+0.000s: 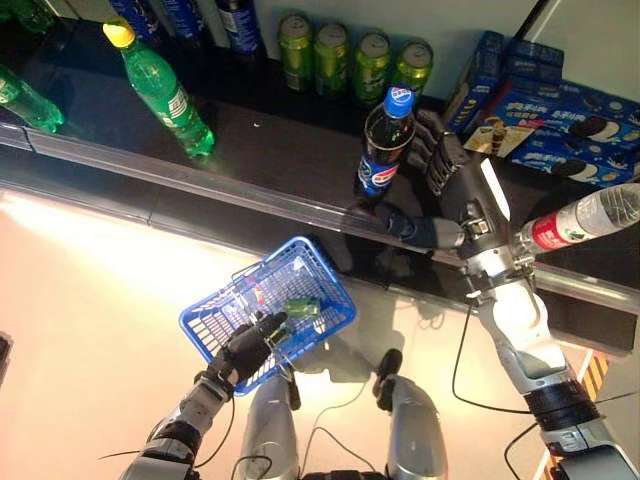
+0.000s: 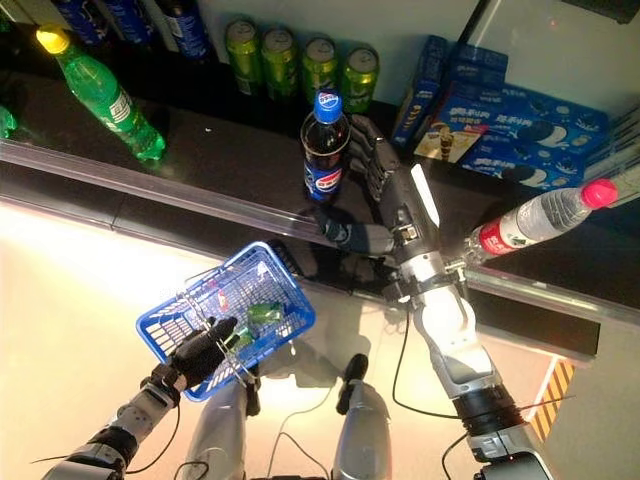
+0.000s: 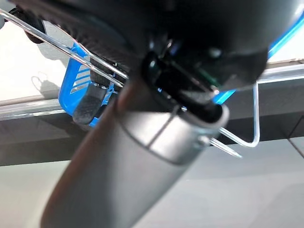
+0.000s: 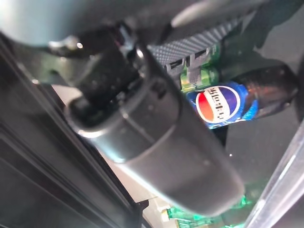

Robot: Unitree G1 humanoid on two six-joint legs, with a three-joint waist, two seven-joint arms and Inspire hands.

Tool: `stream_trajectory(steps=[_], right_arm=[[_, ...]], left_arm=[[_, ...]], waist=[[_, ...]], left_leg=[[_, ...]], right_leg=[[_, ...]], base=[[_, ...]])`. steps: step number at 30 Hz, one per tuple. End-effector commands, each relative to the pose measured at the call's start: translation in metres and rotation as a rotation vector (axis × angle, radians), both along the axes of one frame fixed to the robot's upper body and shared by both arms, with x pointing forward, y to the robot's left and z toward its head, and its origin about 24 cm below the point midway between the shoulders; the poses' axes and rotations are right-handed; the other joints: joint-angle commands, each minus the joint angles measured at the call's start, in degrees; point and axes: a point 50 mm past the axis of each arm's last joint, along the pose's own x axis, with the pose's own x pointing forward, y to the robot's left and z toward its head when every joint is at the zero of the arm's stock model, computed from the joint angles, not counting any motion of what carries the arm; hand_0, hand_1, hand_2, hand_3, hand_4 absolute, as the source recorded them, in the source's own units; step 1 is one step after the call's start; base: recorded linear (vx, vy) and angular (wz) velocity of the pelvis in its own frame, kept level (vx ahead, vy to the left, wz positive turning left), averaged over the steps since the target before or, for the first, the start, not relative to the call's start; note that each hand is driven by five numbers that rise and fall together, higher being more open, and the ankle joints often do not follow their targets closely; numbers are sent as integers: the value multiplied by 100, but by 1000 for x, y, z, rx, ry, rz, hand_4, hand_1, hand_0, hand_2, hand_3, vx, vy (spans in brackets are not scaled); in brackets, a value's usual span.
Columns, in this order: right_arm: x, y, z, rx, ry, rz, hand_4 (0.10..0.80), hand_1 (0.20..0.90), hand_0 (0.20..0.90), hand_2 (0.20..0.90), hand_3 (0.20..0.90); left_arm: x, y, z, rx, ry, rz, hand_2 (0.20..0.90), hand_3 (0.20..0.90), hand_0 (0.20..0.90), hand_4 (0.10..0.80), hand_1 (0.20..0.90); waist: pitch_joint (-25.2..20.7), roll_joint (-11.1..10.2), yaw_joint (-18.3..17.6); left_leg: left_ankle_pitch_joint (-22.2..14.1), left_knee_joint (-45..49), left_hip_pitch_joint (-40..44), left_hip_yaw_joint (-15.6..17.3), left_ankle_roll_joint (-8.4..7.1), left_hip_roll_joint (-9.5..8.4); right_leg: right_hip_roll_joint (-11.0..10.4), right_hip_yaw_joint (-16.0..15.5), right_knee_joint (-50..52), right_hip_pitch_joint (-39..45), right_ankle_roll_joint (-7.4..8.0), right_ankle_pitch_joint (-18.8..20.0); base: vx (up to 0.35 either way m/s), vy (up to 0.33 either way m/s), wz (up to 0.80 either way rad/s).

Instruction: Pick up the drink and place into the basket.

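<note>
While the cola bottle (image 1: 384, 142) stands upright on the dark shelf (image 1: 260, 140), we note the right hand (image 1: 447, 178) placed just beside it, on its right side. Its fingers (image 2: 372, 152) are extended alongside the bottle and the thumb (image 1: 398, 222) reaches across near the bottle's base; nothing is clasped, so we log the hand as open. We cannot tell from either eye view whether the fingers actually touch the bottle. In the right wrist view the bottle's label (image 4: 223, 104) shows just past the hand.

The left hand (image 1: 245, 348) is lower down, below the shelf edge, with its fingers curled round the wire handle (image 3: 247, 137) of the blue basket (image 1: 325, 275). We see a small green item (image 1: 301, 309) lying inside the basket.

Other items on the shelf: a green bottle (image 1: 160, 90) with a yellow cap standing to the left, a row of green cans (image 1: 350, 60) at the back, dark bottles (image 1: 200, 20) further left along the back, blue biscuit boxes (image 1: 560, 120) to the right, and a clear water bottle (image 1: 585, 218) with a red label standing near the right arm.
</note>
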Motion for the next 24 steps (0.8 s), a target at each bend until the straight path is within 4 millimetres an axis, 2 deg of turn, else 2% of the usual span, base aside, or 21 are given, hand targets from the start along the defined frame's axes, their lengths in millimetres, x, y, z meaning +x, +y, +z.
stream_trajectory(steps=[1,24], right_arm=[[0,5,44,96,-205,27,800,900,900,900,900],[20,9,53,65,-179,-33,800,900,900,900,900]], left_arm=[[-40,-9,-22,-58,61,-96,300,200,300,100,300],[-37,-14,-21,-47,64,-143,300,200,300,100,300]], waist=[[-439,-44,121],[-383,61,263]], left_leg=[[-618,245,399,215,166,-49],[-600,204,426,148,214,-163]], right_leg=[[-41,303,-208,-54,224,319],[-102,231,-240,-15,219,397]], base=[[45,7,3],[10,-1,1]])
